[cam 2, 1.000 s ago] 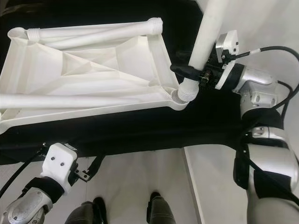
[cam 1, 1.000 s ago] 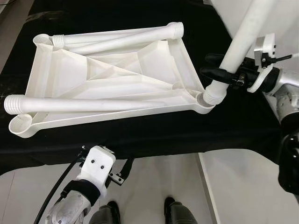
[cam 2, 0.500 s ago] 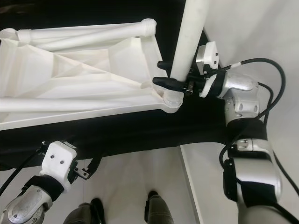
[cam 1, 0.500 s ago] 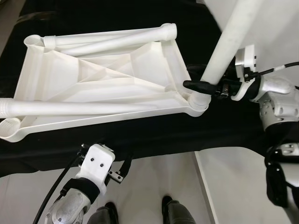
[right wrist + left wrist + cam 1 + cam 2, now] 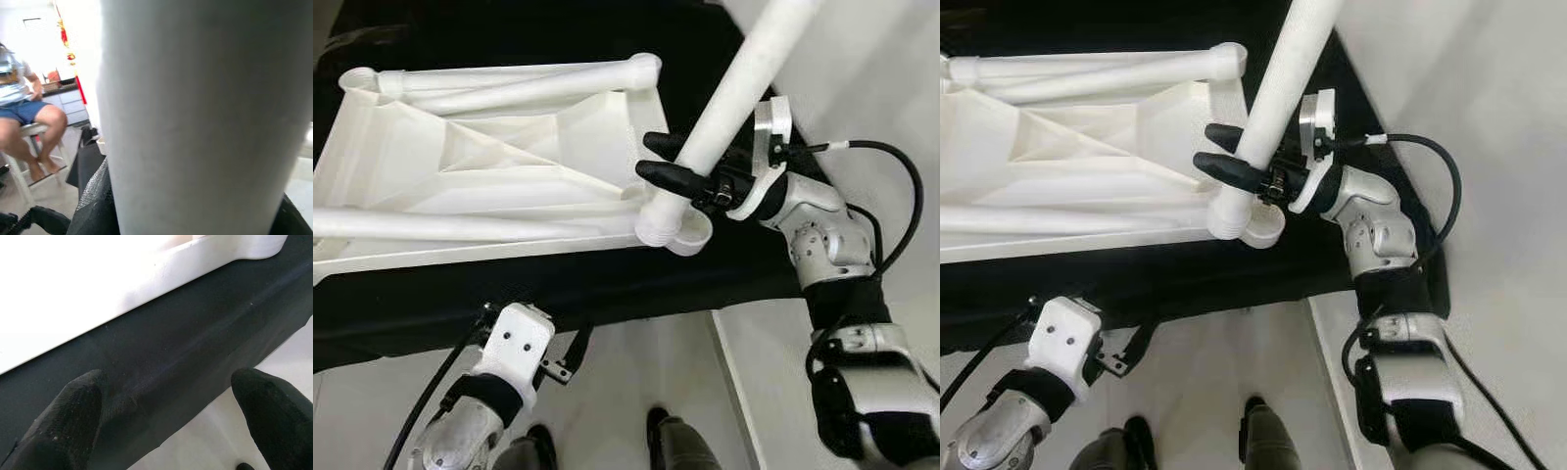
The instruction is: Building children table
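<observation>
A black cloth-covered work surface (image 5: 607,284) spans the scene, its near edge running just beyond the left gripper (image 5: 161,416), with pale floor (image 5: 636,392) below and more bare pale floor off the cloth's right edge, beside the right arm.

On the cloth lies the big white moulded plastic tabletop (image 5: 489,166), upside down, its ribbed underside facing up. Its near long rim sits close to the cloth's near edge, leaving a narrow black strip between them. Three loose white plastic tube legs rest across it — two (image 5: 509,88) along the far side, one (image 5: 460,227) along the near side.

The right gripper (image 5: 680,166) is clamped around a fourth white plastic tube leg (image 5: 734,88), its black fingers (image 5: 666,176) wrapping the tube just above the threaded end. That leg stands tilted, its lower end just left of the round corner socket (image 5: 680,233) of the tabletop; it is not seated inside.

The left gripper hangs low in front of the cloth's near edge, its two black fingers (image 5: 68,426) spread wide apart and holding nothing.

In the right wrist view a person (image 5: 24,112) sits on a white stool in the background.
</observation>
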Controlling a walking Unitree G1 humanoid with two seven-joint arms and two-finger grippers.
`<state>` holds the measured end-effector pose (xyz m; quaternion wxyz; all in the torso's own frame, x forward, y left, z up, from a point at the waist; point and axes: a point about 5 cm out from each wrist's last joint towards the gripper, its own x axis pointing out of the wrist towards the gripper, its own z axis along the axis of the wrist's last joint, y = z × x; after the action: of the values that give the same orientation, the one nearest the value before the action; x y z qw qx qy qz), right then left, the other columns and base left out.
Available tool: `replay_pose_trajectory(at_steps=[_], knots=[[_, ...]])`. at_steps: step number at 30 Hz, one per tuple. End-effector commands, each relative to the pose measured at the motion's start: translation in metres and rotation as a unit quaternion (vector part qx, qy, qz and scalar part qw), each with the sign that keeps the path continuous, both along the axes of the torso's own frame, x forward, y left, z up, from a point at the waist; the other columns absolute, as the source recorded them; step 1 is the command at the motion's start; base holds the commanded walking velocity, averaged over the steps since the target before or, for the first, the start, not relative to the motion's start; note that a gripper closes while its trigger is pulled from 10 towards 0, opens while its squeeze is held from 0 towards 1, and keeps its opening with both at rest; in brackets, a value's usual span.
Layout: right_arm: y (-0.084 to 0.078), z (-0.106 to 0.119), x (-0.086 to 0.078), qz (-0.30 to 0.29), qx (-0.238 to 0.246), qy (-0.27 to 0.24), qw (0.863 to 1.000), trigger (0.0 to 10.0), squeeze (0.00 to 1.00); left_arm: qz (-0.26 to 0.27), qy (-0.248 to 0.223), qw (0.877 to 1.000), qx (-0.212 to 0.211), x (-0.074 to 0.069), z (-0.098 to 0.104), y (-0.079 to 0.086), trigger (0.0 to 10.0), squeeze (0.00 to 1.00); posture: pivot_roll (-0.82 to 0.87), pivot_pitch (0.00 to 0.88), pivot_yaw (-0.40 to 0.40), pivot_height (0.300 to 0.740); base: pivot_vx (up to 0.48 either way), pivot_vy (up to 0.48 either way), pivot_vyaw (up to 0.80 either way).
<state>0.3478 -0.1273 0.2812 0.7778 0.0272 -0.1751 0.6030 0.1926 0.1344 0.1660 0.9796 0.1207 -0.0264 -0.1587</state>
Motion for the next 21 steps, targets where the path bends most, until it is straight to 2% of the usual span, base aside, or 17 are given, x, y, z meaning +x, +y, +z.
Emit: replay_pose_trajectory(at_steps=[1, 2, 4, 5, 7, 8, 11, 12, 14, 15, 17, 18, 20, 21], knots=[[0.011, -0.007, -0.002, -0.004, -0.002, 0.009, 1.000, 10.0, 0.00, 0.002, 0.015, 1.000, -0.001, -0.002, -0.006, -0.001, 10.0, 0.00, -0.20, 0.313, -0.066, 0.740, 0.000, 0.000, 0.00], [0.022, -0.011, -0.004, -0.011, -0.006, 0.010, 1.000, 10.0, 0.00, 0.002, 0.015, 1.000, -0.002, -0.002, -0.007, -0.001, 10.0, 0.00, -0.20, 0.311, -0.067, 0.740, 0.000, 0.000, 0.00], [0.022, -0.011, -0.004, -0.011, -0.006, 0.010, 1.000, 10.0, 0.00, 0.002, 0.015, 1.000, -0.002, -0.002, -0.007, -0.001, 10.0, 0.00, -0.20, 0.311, -0.067, 0.740, 0.000, 0.000, 0.00], [0.028, -0.014, -0.005, -0.015, -0.013, 0.007, 1.000, 10.0, 0.00, 0.002, 0.015, 1.000, -0.003, -0.002, -0.007, -0.002, 10.0, 0.00, -0.20, 0.309, -0.069, 0.740, 0.000, 0.000, 0.00], [0.024, -0.011, -0.002, -0.025, -0.020, -0.002, 0.999, 10.0, 0.00, 0.002, 0.015, 1.000, -0.004, -0.002, -0.007, -0.002, 10.0, 0.00, -0.20, 0.305, -0.072, 0.740, 0.000, 0.000, 0.00], [0.015, -0.006, 0.000, -0.034, -0.028, -0.011, 0.999, 10.0, 0.00, 0.002, 0.015, 1.000, -0.005, -0.002, -0.007, -0.003, 10.0, 0.00, -0.21, 0.302, -0.073, 0.740, 0.000, 0.000, 0.00], [0.015, -0.006, 0.000, -0.034, -0.028, -0.011, 0.999, 10.0, 0.00, 0.002, 0.015, 1.000, -0.005, -0.002, -0.007, -0.003, 10.0, 0.00, -0.21, 0.302, -0.073, 0.740, 0.000, 0.000, 0.00], [0.008, -0.002, 0.002, -0.042, -0.032, -0.016, 0.999, 10.0, 0.00, 0.002, 0.015, 1.000, -0.006, -0.002, -0.008, -0.003, 10.0, 0.00, -0.21, 0.302, -0.073, 0.740, 0.000, 0.000, 0.00], [0.008, -0.002, 0.002, -0.042, -0.032, -0.016, 0.999, 10.0, 0.00, 0.002, 0.015, 1.000, -0.006, -0.002, -0.008, -0.003, 10.0, 0.00, -0.21, 0.302, -0.073, 0.740, 0.000, 0.000, 0.00], [-0.011, 0.005, 0.000, -0.037, -0.053, -0.031, 0.997, 10.0, 0.00, 0.001, 0.015, 1.000, -0.006, -0.002, -0.007, -0.003, 10.0, 0.00, -0.21, 0.300, -0.073, 0.740, 0.000, 0.000, 0.00], [-0.011, 0.005, 0.000, -0.037, -0.053, -0.031, 0.997, 10.0, 0.00, 0.001, 0.015, 1.000, -0.006, -0.002, -0.007, -0.003, 10.0, 0.00, -0.21, 0.300, -0.073, 0.740, 0.000, 0.000, 0.00], [-0.030, 0.011, -0.003, -0.033, -0.079, -0.042, 0.995, 10.0, 0.00, -0.001, 0.016, 1.000, -0.007, -0.002, -0.007, -0.003, 10.0, 0.00, -0.21, 0.301, -0.067, 0.740, 0.000, 0.000, 0.00], [-0.030, 0.011, -0.003, -0.033, -0.079, -0.042, 0.995, 10.0, 0.00, -0.001, 0.016, 1.000, -0.007, -0.002, -0.007, -0.003, 10.0, 0.00, -0.21, 0.301, -0.067, 0.740, 0.000, 0.000, 0.00], [-0.046, 0.015, -0.007, -0.026, -0.102, -0.046, 0.993, 10.0, 0.00, -0.004, 0.017, 1.000, -0.008, -0.001, -0.007, -0.003, 10.0, 0.00, -0.21, 0.303, -0.064, 0.740, 0.000, 0.000, 0.00]])
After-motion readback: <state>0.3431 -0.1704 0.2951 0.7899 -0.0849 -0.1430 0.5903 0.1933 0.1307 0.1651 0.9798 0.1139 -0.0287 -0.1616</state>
